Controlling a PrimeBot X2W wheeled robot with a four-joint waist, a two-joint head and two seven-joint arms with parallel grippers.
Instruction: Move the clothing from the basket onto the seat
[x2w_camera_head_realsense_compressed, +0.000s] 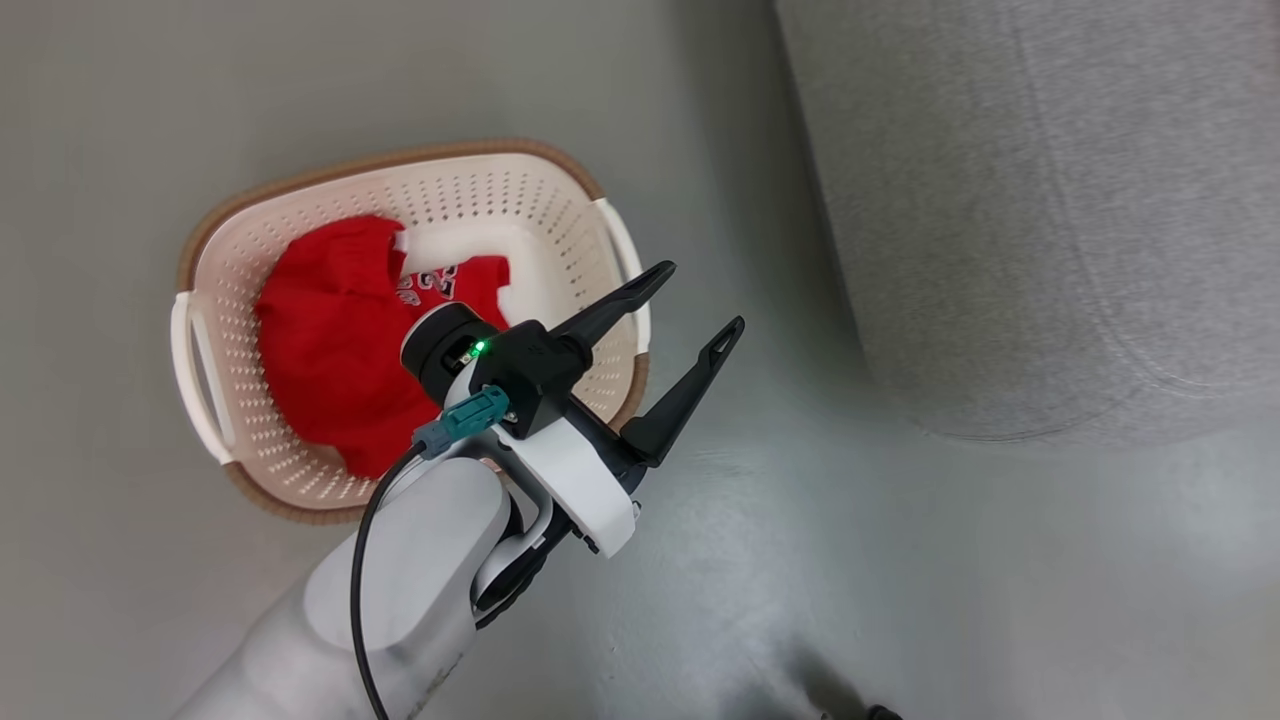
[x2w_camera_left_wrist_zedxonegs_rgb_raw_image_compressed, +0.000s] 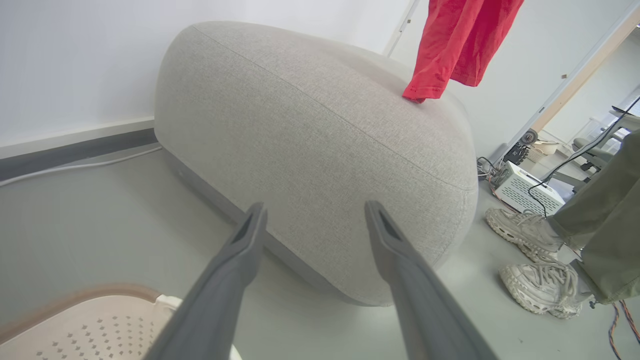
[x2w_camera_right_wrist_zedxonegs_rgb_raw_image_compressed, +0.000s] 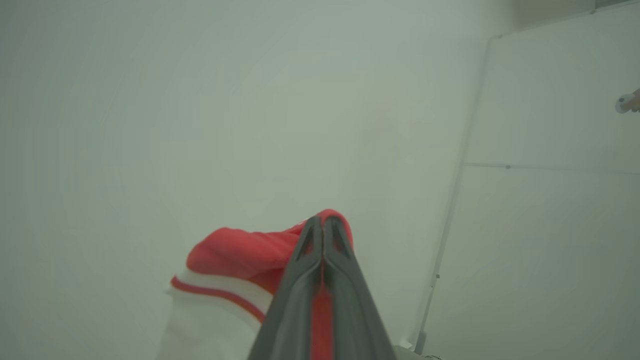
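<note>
Item 1, right gripper (x2w_camera_right_wrist_zedxonegs_rgb_raw_image_compressed: 322, 222): jaws pressed together on a red garment (x2w_camera_right_wrist_zedxonegs_rgb_raw_image_compressed: 235, 250) with white stripe trim. From the left wrist I see it hanging over the far end of the seat (x2w_camera_left_wrist_zedxonegs_rgb_raw_image_compressed: 310, 125), its lowest hem at or just touching the top.

Item 2, left gripper (x2w_camera_head_realsense_compressed: 702, 298): fingers spread wide, nothing between them, hovering by the basket's right rim.

Item 3, basket (x2w_camera_head_realsense_compressed: 440, 160): on the floor left of the seat, clothing (x2w_camera_head_realsense_compressed: 330, 340) heaped inside.

Step, as I judge it: delivering one piece. The next move calls for lowering it and letting go over the cushion, then sending the left arm down into the basket.

Writing: white print (x2w_camera_head_realsense_compressed: 430, 285) on the basketed piece, folded and unreadable. No brand legible.

Also: a person's shoes (x2w_camera_left_wrist_zedxonegs_rgb_raw_image_compressed: 530, 260), right of the seat.
</note>
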